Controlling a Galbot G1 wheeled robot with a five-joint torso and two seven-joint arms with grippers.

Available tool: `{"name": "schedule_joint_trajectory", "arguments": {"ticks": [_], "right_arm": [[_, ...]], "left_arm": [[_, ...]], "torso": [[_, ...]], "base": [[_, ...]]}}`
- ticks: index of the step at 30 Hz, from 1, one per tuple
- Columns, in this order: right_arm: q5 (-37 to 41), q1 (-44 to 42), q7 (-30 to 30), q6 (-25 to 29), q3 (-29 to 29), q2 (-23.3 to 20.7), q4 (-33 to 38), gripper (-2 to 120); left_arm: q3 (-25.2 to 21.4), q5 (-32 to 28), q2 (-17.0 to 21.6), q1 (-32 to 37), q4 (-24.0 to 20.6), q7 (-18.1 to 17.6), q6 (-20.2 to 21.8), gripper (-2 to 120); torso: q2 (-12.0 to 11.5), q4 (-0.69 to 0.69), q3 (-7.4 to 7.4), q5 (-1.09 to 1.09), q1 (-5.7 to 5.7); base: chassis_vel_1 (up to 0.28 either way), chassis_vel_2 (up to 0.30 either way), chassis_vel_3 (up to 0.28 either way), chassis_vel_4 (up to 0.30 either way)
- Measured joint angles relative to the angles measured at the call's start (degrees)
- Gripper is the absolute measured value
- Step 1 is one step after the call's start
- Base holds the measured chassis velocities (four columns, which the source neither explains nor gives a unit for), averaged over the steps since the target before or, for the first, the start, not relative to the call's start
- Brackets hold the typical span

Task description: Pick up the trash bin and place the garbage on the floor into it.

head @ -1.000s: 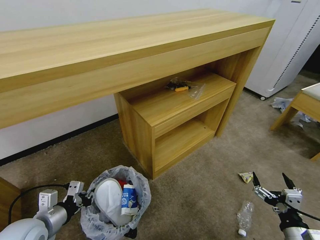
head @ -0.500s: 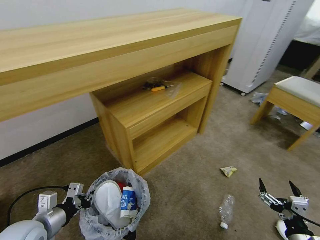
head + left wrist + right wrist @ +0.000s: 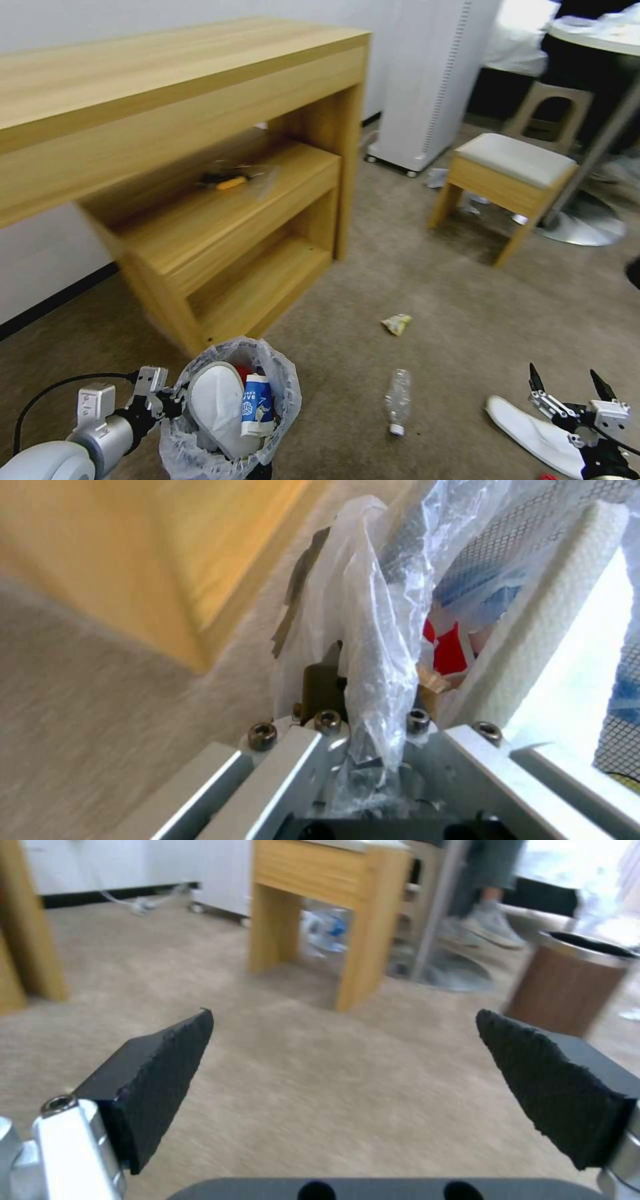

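The trash bin (image 3: 230, 427), lined with a crinkly white bag, hangs at the lower left with a white slipper (image 3: 213, 400) and a blue-white carton (image 3: 257, 403) inside. My left gripper (image 3: 170, 399) is shut on the bin's rim and bag; in the left wrist view the left gripper (image 3: 363, 680) pinches the bag (image 3: 377, 645). Garbage lies on the floor (image 3: 467, 313): a clear bottle (image 3: 398, 400), a yellow wrapper (image 3: 397, 324) and another white slipper (image 3: 533, 433). My right gripper (image 3: 572, 385) is open just above that slipper; the right gripper (image 3: 343, 1015) holds nothing.
A long wooden desk (image 3: 167, 87) with a low shelf unit (image 3: 227, 227) stands ahead on the left. A wooden stool (image 3: 510, 173), a white appliance (image 3: 433, 80) and a round table base (image 3: 587, 223) are at the right. A brown bin (image 3: 573, 982) stands beyond the stool.
The whole picture has shifted left, so the camera has turned right. The table base and the floor slipper have come into view. Both grippers keep their state.
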Motion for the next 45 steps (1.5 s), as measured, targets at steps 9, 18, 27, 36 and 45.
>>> {"name": "schedule_joint_trajectory", "arguments": {"ticks": [9,18,27,36,45], "right_arm": [[-0.5,0.3,-1.2,0.7,-0.9,-0.3,-2.2,100],[-3.3,3.9,-4.4,-0.4,-3.5,-2.4,-5.0,100],[-4.1,16.2,-11.6,-8.9,-13.0,-11.7,-10.3,100],[-0.5,30.3,-11.0,-21.8,-30.8,-16.0,-18.1,100],[3.7,40.6,-5.7,-26.9,-44.1,-12.2,-26.0,100]], "left_arm": [[0.3,0.2,-0.1,0.0,0.0,-0.2,-0.3,0],[0.4,0.1,-0.3,0.0,0.0,-1.7,-0.5,0],[0.3,0.1,-1.2,0.7,-0.5,-2.2,-0.5,0],[0.1,0.1,-0.9,1.0,-1.1,-2.1,-0.4,0],[0.3,0.1,-0.6,1.3,-0.8,-2.1,-0.3,0]], "torso": [[0.0,-0.02,0.00,-0.01,0.01],[0.0,0.03,0.00,0.00,0.01],[0.0,0.03,0.00,0.00,0.01],[0.0,0.02,0.00,0.00,0.01],[0.0,0.02,0.00,-0.01,0.01]], "base": [[-0.166,-0.171,-0.071,-0.069],[-0.046,-0.053,-0.011,-0.013],[0.000,0.000,0.000,0.000],[0.000,0.000,0.000,0.000],[0.000,0.000,0.000,0.000]]}}
